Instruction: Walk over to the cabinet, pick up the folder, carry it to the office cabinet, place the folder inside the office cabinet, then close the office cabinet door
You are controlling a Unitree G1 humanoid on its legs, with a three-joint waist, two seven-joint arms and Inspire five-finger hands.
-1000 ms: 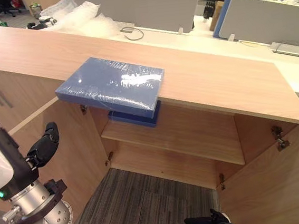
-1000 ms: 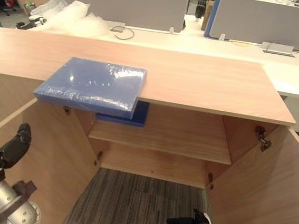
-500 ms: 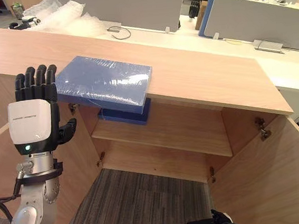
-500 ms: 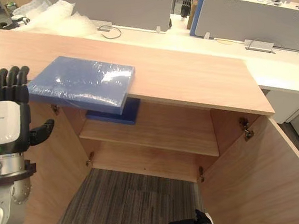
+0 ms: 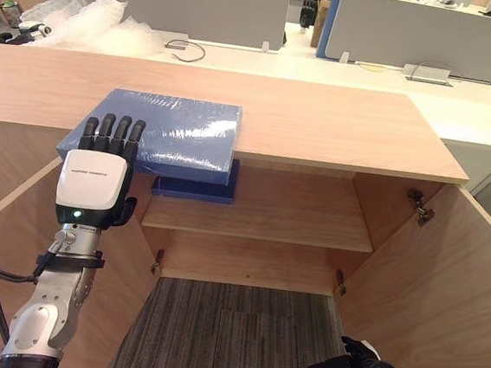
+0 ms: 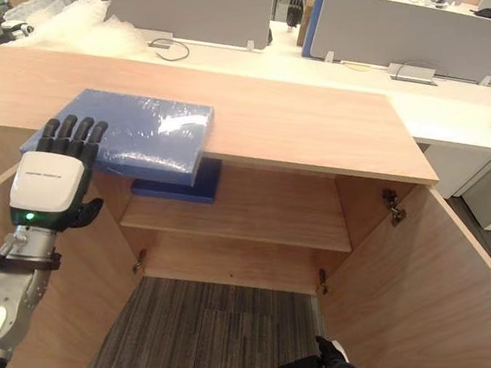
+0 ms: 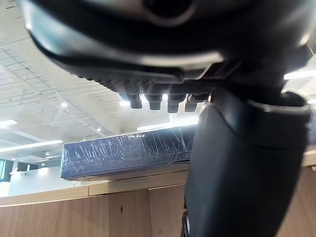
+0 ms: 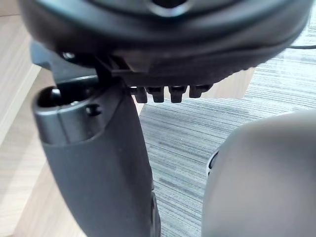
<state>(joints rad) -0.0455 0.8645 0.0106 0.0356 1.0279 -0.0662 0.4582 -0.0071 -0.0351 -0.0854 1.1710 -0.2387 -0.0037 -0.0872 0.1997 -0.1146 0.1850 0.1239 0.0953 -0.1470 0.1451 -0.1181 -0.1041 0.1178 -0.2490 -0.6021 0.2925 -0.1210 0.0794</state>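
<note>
Up at ten o'clock, the blue plastic-wrapped rectangular folder (image 5: 184,133) lay on the light wooden cabinet top (image 5: 336,127), overhanging its front edge. The dark left hand (image 5: 95,174), fingers straight and spread wide, stood at the folder's seven-o'clock corner. The right hand (image 5: 360,358) hung low at five o'clock, fingers relaxed.

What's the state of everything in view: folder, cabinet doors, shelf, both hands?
Folder: flat on the cabinet top, film-wrapped, overhanging the front edge, not gripped.
Left hand: open, fingers straight, raised at the folder's near corner; contact unclear.
Right hand: open, low, holding nothing.
Left door: open.
Right door: open.
Shelf: holds a flat dark blue item, below the folder.
</note>
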